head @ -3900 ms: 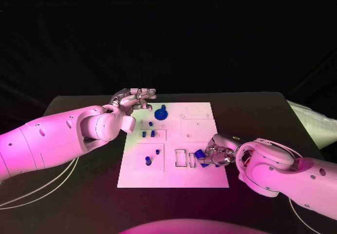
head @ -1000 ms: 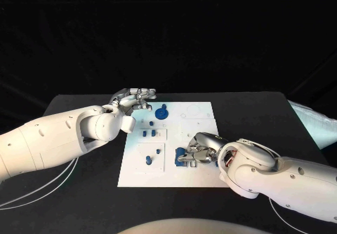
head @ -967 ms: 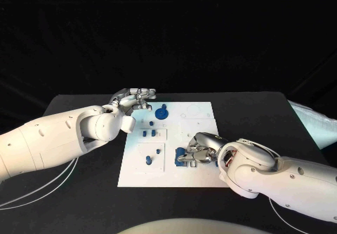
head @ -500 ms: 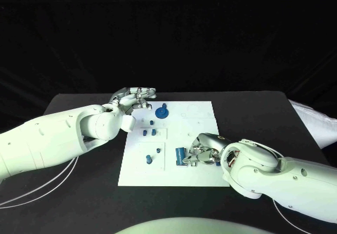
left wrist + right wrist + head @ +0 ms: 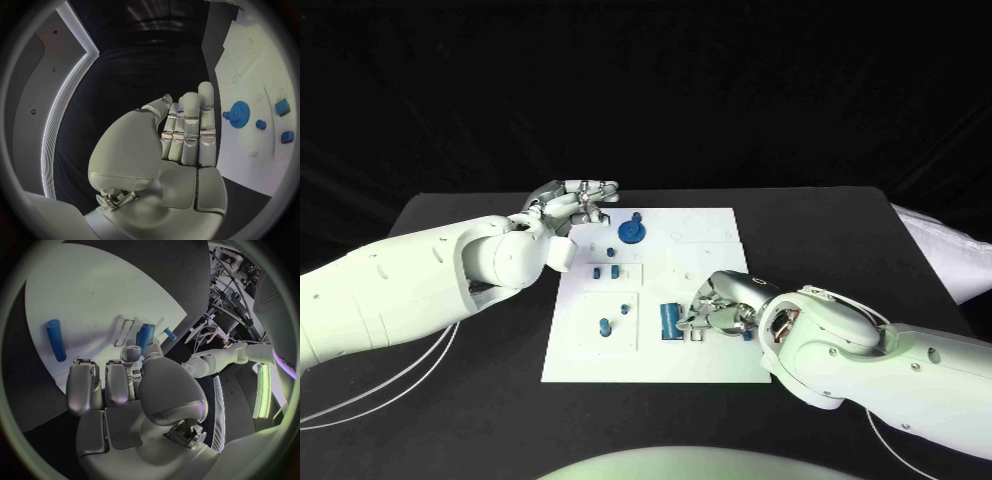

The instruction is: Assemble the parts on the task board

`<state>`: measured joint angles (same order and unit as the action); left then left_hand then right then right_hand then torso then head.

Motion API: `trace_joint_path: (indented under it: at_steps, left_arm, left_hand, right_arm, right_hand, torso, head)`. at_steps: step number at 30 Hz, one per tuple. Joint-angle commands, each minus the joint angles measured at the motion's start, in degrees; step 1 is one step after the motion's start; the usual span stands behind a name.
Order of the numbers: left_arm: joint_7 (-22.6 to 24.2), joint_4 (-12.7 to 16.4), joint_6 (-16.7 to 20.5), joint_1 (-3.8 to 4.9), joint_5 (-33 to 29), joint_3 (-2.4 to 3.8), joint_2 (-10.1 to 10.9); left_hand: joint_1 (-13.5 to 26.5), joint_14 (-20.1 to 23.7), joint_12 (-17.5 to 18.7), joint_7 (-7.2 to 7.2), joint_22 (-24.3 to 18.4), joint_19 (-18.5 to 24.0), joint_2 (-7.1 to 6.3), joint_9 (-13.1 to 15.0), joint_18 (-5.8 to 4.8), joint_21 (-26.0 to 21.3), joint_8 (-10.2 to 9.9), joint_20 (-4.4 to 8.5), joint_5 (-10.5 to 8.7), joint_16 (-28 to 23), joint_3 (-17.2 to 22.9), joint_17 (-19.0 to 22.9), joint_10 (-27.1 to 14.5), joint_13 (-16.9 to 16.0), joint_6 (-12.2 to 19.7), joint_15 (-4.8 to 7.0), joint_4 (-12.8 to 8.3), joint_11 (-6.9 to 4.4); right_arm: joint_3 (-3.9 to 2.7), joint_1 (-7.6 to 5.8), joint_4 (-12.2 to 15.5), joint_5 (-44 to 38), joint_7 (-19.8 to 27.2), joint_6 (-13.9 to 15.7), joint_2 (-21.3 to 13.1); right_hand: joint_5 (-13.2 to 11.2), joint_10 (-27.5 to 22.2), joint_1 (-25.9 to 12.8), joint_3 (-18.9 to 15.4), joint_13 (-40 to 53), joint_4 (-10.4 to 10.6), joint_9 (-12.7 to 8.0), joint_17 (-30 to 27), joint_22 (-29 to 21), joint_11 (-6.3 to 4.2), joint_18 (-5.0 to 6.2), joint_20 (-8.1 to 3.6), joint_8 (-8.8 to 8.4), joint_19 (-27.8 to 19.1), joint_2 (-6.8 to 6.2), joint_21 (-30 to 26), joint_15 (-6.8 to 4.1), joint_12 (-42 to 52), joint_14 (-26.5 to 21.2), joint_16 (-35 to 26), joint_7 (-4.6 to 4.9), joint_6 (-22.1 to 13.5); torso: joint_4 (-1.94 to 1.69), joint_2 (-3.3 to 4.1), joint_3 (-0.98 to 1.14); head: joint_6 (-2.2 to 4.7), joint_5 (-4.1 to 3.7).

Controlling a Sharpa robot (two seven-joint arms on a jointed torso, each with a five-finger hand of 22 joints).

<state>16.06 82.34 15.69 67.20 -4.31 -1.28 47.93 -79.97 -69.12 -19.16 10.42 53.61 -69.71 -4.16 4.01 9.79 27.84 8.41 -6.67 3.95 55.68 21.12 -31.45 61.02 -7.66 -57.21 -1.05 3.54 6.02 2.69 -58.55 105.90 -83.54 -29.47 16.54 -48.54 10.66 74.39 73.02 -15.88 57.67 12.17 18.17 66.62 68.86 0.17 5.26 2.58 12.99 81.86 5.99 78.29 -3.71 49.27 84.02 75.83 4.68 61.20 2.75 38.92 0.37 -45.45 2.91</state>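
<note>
Task board (image 5: 704, 300): white. Gear (image 5: 633, 235), pegs, cylinder (image 5: 56, 340): blue. Table (image 5: 848, 230): black. Hands (image 5: 718, 312): silver. Arms: white.

Glossy metallic right hand (image 5: 715, 312), matt white task board (image 5: 704, 362), smooth blue plastic parts (image 5: 669, 319).

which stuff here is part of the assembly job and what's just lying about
Part of the job:
- white rectangular task board
- blue gear
- long blue cylindrical peg
- small blue parts
- right hand, by the peg

Just lying about:
- white cables
- pale bag at the table's edge
</note>
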Motion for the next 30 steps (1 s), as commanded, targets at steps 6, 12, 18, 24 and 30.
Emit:
trace_joint_path:
  at_steps: [6, 12, 18, 24, 30]
  left_arm:
    - [0.2, 0.1, -1.0, -0.05, 0.1, 0.04, 0.1]
    - [0.2, 0.2, -1.0, -0.05, 0.1, 0.04, 0.2]
    - [0.2, 0.1, -1.0, -0.05, 0.1, 0.04, 0.2]
    - [0.2, 0.0, -1.0, -0.05, 0.1, 0.03, 0.1]
    - [0.1, 0.0, -1.0, -0.06, 0.1, 0.03, 0.1]
  left_hand:
    - [0.4, 0.4, -0.4, 0.07, 0.0, -0.2, 0.34, -0.1, 0.62, -0.3, 0.2, -0.27, -0.26, -0.1, -0.4, 0.1, -0.4, -0.1, 0.3, -0.19, 0.1, -0.01]
    - [0.4, 0.4, -0.4, 0.07, 0.0, -0.2, 0.34, -0.1, 0.62, -0.3, 0.2, -0.27, -0.26, -0.1, -0.4, 0.1, -0.4, -0.1, 0.3, -0.19, 0.1, -0.01]
    - [0.4, 0.4, -0.4, 0.07, 0.0, -0.2, 0.34, -0.1, 0.62, -0.3, 0.2, -0.27, -0.26, -0.1, -0.4, 0.1, -0.4, -0.1, 0.3, -0.19, 0.1, -0.01]
    - [0.4, 0.4, -0.4, 0.07, 0.0, -0.2, 0.34, -0.1, 0.62, -0.3, 0.2, -0.27, -0.26, -0.1, -0.4, 0.1, -0.4, -0.1, 0.3, -0.19, 0.1, -0.01]
    - [0.4, 0.4, -0.4, 0.07, 0.0, -0.2, 0.34, -0.1, 0.62, -0.3, 0.2, -0.27, -0.26, -0.1, -0.4, 0.1, -0.4, -0.1, 0.3, -0.19, 0.1, -0.01]
  right_arm:
    - [0.00, 0.04, 0.5, -5.6, 12.5, 5.6, -1.8]
    - [0.01, 0.04, 0.5, -12.0, 16.0, 4.1, -2.4]
    - [0.02, -0.05, 0.4, -18.9, 19.1, 3.6, -2.4]
    - [0.04, -1.29, -0.8, -26.1, 23.8, 0.3, -1.6]
    - [0.37, -2.74, -3.3, -30.7, 27.4, -5.4, 0.3]
  right_hand:
    - [-0.1, -1.0, 8.1, 2.3, 0.5, -4.6, -0.9, 1.4, 0.1, 0.95, -1.02, 0.21, -3.29, -0.3, 0.12, -0.1, 0.48, -0.2, 2.5, 0.9, 1.40, -3.7]
    - [-1.6, -2.1, 13.5, 4.8, 0.1, -7.9, -2.1, 1.7, -0.2, 1.31, -0.93, 0.55, -5.27, -0.6, 0.50, -0.3, 0.85, -1.2, 2.4, 1.1, 2.05, -4.3]
    - [-0.9, -1.6, 17.8, 7.4, 2.4, -11.1, -3.5, 2.8, -0.5, 1.17, -0.86, 0.74, -7.29, -0.8, -0.07, -0.5, 0.79, 1.5, 2.4, 1.6, 1.74, -4.7]
    - [-0.8, -2.1, 19.9, 11.7, 5.5, -14.8, -5.8, 6.2, -0.8, -0.89, -0.76, -0.60, -9.46, -1.2, -1.77, -0.8, -0.72, 5.4, 2.9, 3.6, -0.12, -9.9]
    - [-2.1, -7.0, 18.2, 19.3, 3.5, -18.6, -6.6, 8.3, -2.5, -1.26, -0.48, -0.93, -9.00, -2.3, -3.17, -1.9, -1.21, 3.0, 2.9, 4.6, -1.38, -12.8]
  torso:
    - [0.04, 0.00, -0.09]
    - [0.00, -0.04, -0.09]
    - [-0.10, -0.03, -0.05]
    - [-0.19, 0.02, -0.11]
    - [-0.13, 0.06, -0.10]
  head:
    - [-0.07, 0.28]
    - [-0.09, 0.31]
    - [-0.08, 0.49]
    - [-0.11, 0.70]
    - [-0.38, 1.04]
